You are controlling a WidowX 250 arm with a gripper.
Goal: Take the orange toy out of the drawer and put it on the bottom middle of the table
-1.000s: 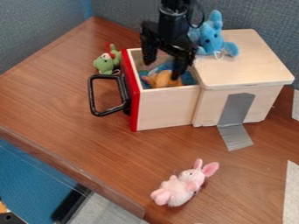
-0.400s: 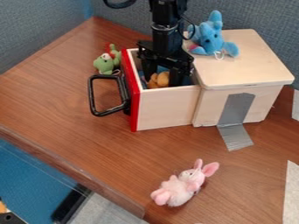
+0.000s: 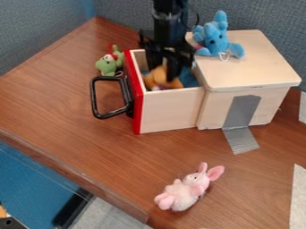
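The gripper (image 3: 164,70) hangs over the open drawer (image 3: 170,109), its two black fingers closed around the orange toy (image 3: 156,78). That toy is held at the drawer's mouth, inside the walls or just above them; I cannot tell exactly how high. The drawer's front wall hides its lowest part. Blue material (image 3: 188,79) lies in the drawer to the right of the toy. The brown wooden table (image 3: 90,138) carries the drawer box.
A blue toy (image 3: 216,39) sits on the box top, close to the arm's right. Behind the black drawer handle (image 3: 95,98) lies a green toy (image 3: 108,65). A pink rabbit (image 3: 189,187) lies near the front, with the table edge (image 3: 78,176) to its left.
The gripper went down into the drawer and closed around the orange toy. Since then both have risen a little, and the toy shows higher and larger above the front wall.
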